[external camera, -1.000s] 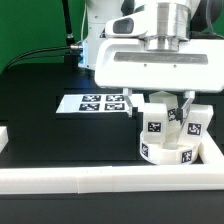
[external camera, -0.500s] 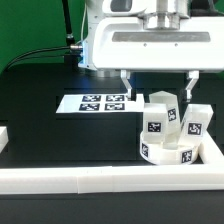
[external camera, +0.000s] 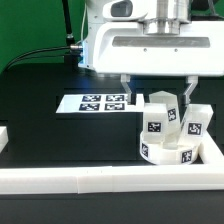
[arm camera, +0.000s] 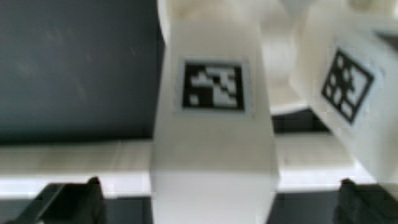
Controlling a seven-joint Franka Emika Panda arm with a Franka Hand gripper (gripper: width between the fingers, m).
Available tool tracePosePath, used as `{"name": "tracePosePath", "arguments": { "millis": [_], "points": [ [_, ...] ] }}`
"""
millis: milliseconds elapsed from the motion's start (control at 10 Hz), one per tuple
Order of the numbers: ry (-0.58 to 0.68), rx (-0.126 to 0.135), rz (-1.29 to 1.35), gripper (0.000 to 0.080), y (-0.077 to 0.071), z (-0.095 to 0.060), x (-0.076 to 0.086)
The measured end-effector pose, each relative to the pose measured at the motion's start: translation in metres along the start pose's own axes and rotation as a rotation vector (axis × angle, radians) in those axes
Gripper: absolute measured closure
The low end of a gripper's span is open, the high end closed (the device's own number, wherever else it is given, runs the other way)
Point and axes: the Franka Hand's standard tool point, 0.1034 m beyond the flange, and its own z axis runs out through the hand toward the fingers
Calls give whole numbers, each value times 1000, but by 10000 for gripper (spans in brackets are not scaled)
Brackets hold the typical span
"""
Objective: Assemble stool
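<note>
The white round seat [external camera: 176, 152] lies on the black table at the exterior view's right, in the corner of the border rails. Three white tagged leg blocks stand upright on it: one in front [external camera: 155, 118], one behind it [external camera: 171, 102] and one to the right [external camera: 197, 122]. My gripper [external camera: 157, 88] hangs open and empty just above the legs, with one finger on each side. In the wrist view a leg block [arm camera: 214, 110] fills the middle between my gripper's [arm camera: 217, 204] dark fingertips [arm camera: 71, 202]. A second leg block [arm camera: 349, 80] shows beside it.
The marker board [external camera: 100, 103] lies flat behind and to the exterior view's left of the stool. A long white border rail [external camera: 90, 178] runs along the front. A short rail [external camera: 216, 150] closes the right side, and another rail end [external camera: 4, 136] sits at the left edge.
One second ago the open gripper was low around the leg blocks. It has risen a little. It has barely moved in the last half second. The stool parts stayed put.
</note>
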Motion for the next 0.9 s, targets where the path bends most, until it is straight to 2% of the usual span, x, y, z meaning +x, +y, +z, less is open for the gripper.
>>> {"name": "tracePosePath", "arguments": {
  "millis": [200, 400, 600, 700, 900],
  "points": [
    [-143, -6, -1, 150, 6, 0, -2],
    [-233, -12, 2, 150, 7, 1, -3],
    [-224, -17, 0, 150, 7, 7, 0],
    [-228, -14, 9, 150, 8, 9, -2],
    [-235, 21, 81, 150, 12, 10, -1]
  ]
}}
